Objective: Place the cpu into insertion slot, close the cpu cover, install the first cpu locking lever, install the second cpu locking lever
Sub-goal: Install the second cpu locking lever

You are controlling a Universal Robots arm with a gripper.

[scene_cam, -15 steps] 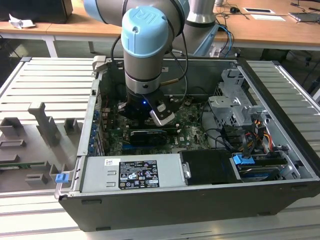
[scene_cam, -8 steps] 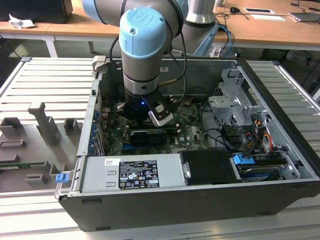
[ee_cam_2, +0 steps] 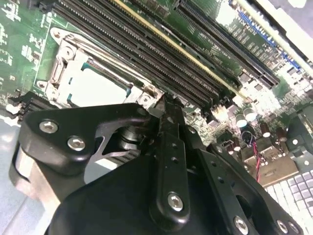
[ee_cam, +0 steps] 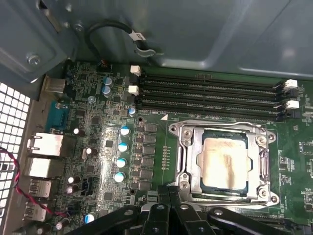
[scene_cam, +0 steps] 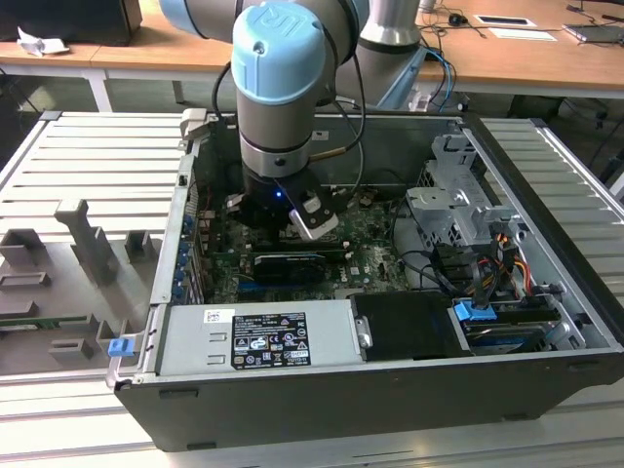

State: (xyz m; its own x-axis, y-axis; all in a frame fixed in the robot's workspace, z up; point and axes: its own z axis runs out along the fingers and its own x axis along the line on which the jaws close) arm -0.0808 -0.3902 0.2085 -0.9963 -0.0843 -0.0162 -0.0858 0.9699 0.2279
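We see the arm (scene_cam: 283, 97) reaching down into the open computer case (scene_cam: 390, 390), its jaws low over the green board (ee_cam: 98, 147) just beside the slot (ee_cam: 181, 147). In both wrist views the cpu (ee_cam: 225, 164) lies flat in the slot with the cover (ee_cam: 264, 161) closed around it as a silvery frame, memory slots (ee_cam: 210, 95) running alongside. In the second wrist view the fingers (ee_cam_2: 168, 147) sit narrow, close together at the cover's corner with nothing between them.
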